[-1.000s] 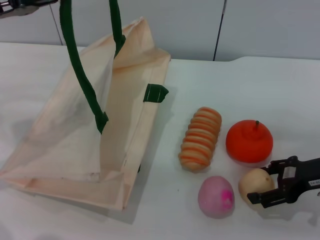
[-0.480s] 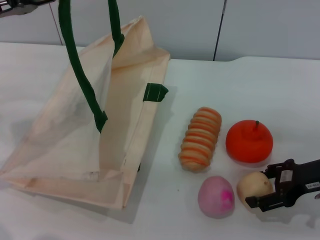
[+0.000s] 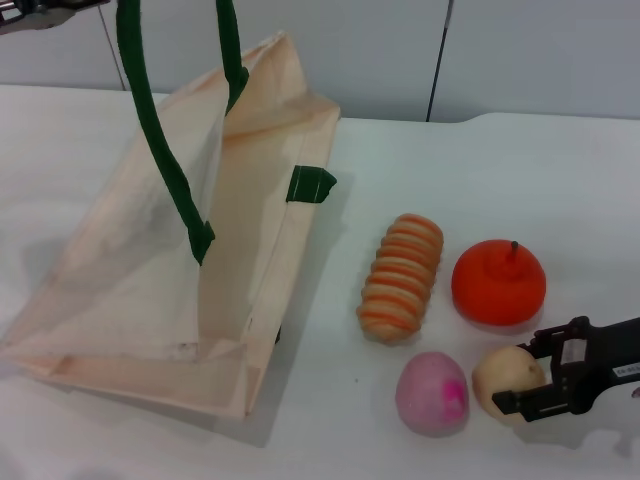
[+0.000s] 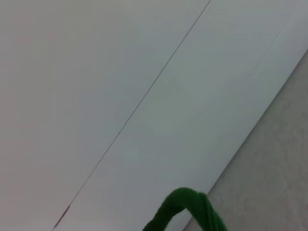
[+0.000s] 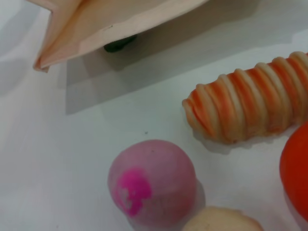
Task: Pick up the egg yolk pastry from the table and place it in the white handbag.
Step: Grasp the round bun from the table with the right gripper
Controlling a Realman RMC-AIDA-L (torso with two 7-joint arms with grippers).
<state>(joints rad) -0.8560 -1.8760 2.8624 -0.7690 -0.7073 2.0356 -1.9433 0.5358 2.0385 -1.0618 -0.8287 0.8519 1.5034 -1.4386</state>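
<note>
The egg yolk pastry (image 3: 505,380), a pale tan ball, rests on the table at the front right, and its top edge shows in the right wrist view (image 5: 221,222). My right gripper (image 3: 514,374) is open, with one black finger on each side of the pastry, close against it. The white handbag (image 3: 250,230) stands open at the left, its mouth facing the right; a corner of it shows in the right wrist view (image 5: 120,19). Its green rope handle (image 3: 160,150) is held up taut, out of the top of the head view, and appears in the left wrist view (image 4: 185,211). My left gripper (image 3: 25,10) sits at the top left edge.
A pink-purple ball (image 3: 432,393) lies just left of the pastry, also seen in the right wrist view (image 5: 151,180). Behind them are a striped ridged bread (image 3: 402,276) and an orange fruit (image 3: 498,282). A strip of bare table separates the bag from these items.
My right gripper has crept a little left and forward around the pastry, and the pastry has shifted slightly left with it. The bag and left arm have not moved.
</note>
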